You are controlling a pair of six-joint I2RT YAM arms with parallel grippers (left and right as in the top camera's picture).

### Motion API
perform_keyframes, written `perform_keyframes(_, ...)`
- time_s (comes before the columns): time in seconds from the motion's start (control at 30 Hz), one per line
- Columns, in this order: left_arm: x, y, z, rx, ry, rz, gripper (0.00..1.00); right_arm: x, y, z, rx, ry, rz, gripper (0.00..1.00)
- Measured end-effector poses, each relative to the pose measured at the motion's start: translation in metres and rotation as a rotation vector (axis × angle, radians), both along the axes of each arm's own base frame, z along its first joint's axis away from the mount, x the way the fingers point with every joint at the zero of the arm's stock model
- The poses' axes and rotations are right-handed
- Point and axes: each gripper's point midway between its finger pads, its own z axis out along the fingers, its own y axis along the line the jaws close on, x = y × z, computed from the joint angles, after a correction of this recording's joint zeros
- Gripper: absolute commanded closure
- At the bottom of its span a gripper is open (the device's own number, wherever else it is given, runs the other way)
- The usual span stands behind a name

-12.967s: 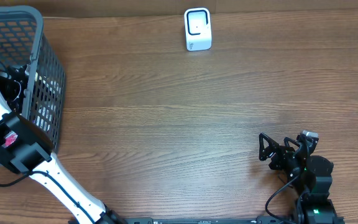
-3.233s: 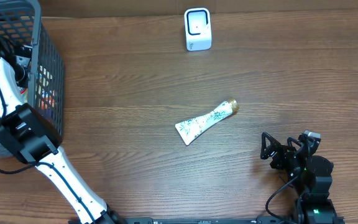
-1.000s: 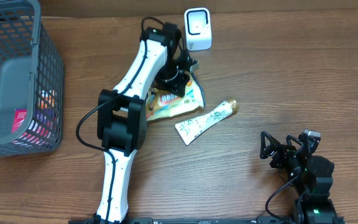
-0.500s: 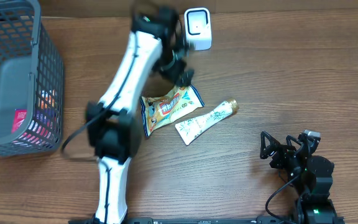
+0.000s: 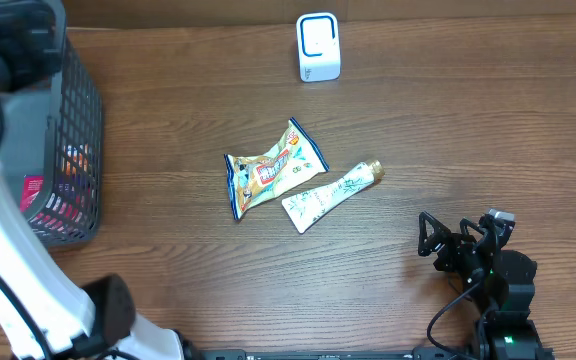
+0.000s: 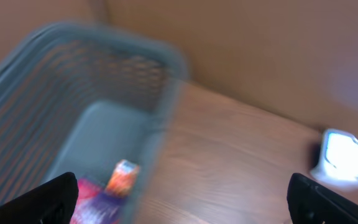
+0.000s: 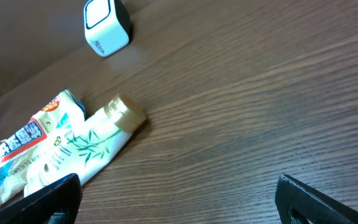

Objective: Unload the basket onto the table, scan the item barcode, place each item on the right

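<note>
Left gripper, jaws spread empty above the grey basket, may snag its mesh wall or pinch several packets together; right gripper jaws rest released.

Even, soft light on the worktop; faint shadows. Left wrist view motion-blurred: basket smeared, scanner glaring white. Right wrist view sharp. Overhead: arm blurred at worktop's left edge.

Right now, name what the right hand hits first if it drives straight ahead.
Probably bare tabletop: the right hand points at open wood, with the leaf-print tube and snack packet left of that line. Depth is unclear.
</note>
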Motion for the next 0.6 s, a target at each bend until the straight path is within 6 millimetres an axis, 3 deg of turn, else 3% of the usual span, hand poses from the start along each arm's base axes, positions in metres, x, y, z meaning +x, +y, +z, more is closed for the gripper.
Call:
perform_keyframes(0.1, -0.004, 0.055, -0.031, -0.093, 0.053, 0.17, 0.0, 0.0, 0.0, -0.001, 0.0, 0.004, 0.0, 0.0)
perform_keyframes(0.2, -0.01, 0.092, -0.057, -0.149, 0.103, 0.274, 0.0, -0.001, 0.0, -0.001, 0.0, 0.006, 0.0, 0.0)
perform_keyframes(0.3, -0.014, 0.112, -0.076, -0.186, 0.142, 0.345, 0.0, -0.001, 0.0, -0.002, 0.0, 0.01, 0.0, 0.0)
perform_keyframes(0.4, -0.022, 0.119, -0.101, -0.274, 0.205, 0.447, 0.0, -0.001, 0.0, -0.003, 0.0, 0.012, 0.0, 0.0)
perform_keyframes(0.6, -0.036, 0.138, -0.168, -0.434, 0.368, 0.721, 0.0, -0.002, 0.001, -0.003, 0.001, 0.014, 0.003, 0.0)
